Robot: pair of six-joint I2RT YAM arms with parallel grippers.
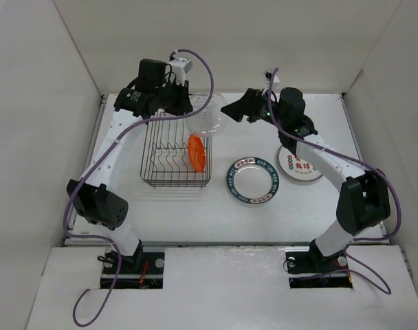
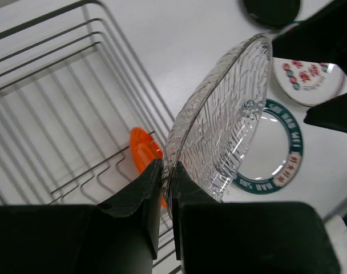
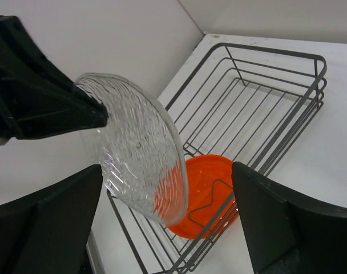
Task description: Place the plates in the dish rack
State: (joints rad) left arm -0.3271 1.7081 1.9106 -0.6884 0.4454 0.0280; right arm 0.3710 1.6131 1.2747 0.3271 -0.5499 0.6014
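Note:
My left gripper (image 2: 166, 171) is shut on the rim of the small clear plate (image 2: 230, 120), holding it tilted on edge above the right end of the dish rack (image 1: 148, 137). Its dark fingers (image 3: 31, 97) show at the left of the right wrist view. The right gripper (image 3: 168, 214) stands open, its fingers wide on either side of the clear plate's (image 3: 133, 148) lower edge, apart from it. The small orange plate (image 1: 196, 152) stands upright between the rack's tines. The teal-rimmed plate (image 1: 253, 181) and the grey-rimmed plate (image 1: 298, 165) lie flat on the table.
A dark round disc (image 2: 272, 7), perhaps the black plate, shows at the top edge of the left wrist view. The right arm (image 1: 312, 148) reaches over the grey-rimmed plate. White walls close in the table at the back and sides.

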